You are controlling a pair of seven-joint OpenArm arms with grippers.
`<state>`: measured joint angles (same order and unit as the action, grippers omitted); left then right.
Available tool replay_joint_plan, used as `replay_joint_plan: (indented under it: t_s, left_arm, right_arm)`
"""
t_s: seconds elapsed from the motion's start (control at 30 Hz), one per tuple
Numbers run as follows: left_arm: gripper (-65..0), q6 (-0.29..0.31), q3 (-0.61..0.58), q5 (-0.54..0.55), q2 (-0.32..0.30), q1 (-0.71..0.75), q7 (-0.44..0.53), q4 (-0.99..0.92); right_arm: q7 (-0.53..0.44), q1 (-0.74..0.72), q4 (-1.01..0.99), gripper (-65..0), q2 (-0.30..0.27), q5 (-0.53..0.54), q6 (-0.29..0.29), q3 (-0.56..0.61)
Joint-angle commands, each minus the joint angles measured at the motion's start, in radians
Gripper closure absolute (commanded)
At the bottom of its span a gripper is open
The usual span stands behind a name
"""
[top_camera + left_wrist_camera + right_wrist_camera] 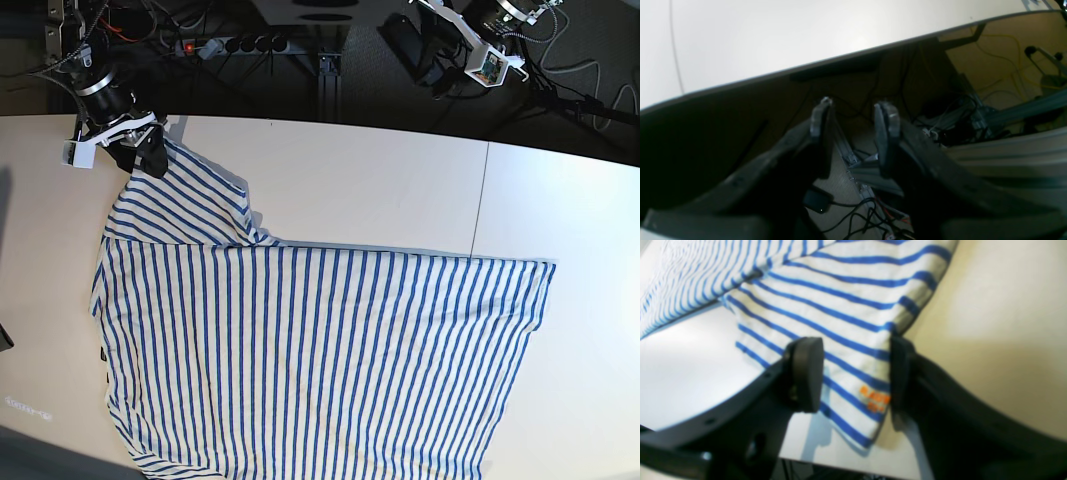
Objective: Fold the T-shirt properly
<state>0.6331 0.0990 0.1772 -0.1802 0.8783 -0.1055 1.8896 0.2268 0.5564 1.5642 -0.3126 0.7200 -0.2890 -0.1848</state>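
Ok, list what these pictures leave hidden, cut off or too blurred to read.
- T-shirt, base view: the lower hem runs off the bottom edge.
- Orange print, right wrist view: too blurred to read.
- Right gripper: its jaws straddle the sleeve corner with a gap; whether either touches the cloth is unclear.
- Left gripper, left wrist view: open over the table edge; only a bit of the shirt shows in that view.

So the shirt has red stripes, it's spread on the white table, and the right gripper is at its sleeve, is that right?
Not quite: the stripes are blue, not red, as the right wrist view shows. The rest stands: the T-shirt lies spread on the white table, and the right gripper is at its sleeve.
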Motion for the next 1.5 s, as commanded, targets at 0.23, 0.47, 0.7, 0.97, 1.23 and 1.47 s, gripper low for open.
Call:
replay_joint_plan:
  t_s: [0.23,0.47,0.7,0.97,1.23,1.47]
  left_arm:
    - [-27.6,0.015,0.076,0.135,-0.018,0.011,0.018,0.017]
    - [-33.5,0.014,0.116,0.189,-0.087,0.01,-0.01,0.042]
    - [-37.2,0.014,0.24,0.394,-0.129,0.003,-0.203,0.16]
    - [-37.7,-0.005,0.333,0.485,-0.221,-0.054,-0.268,0.198]
    - [-37.7,-0.058,0.332,0.495,-0.336,-0.272,-0.272,0.016]
    - [-37.7,-0.051,0.314,0.603,-0.406,-0.506,-0.311,-0.321]
  right_arm:
    - [0.061,-0.021,-0.005,-31.2,0.072,-0.052,-0.063,0.01]
    - [0.027,-0.072,-0.007,-17.8,0.083,-0.137,-0.055,0.01]
    - [0.017,-0.119,-0.007,0.0,0.083,-0.275,-0.056,0.01]
    - [0.017,-0.135,-0.007,0.0,0.083,-0.294,-0.056,0.01]
    - [0.016,-0.135,-0.007,0.0,0.083,-0.294,-0.056,0.01]
    - [0.016,-0.135,-0.007,0.0,0.083,-0.295,-0.056,0.01]
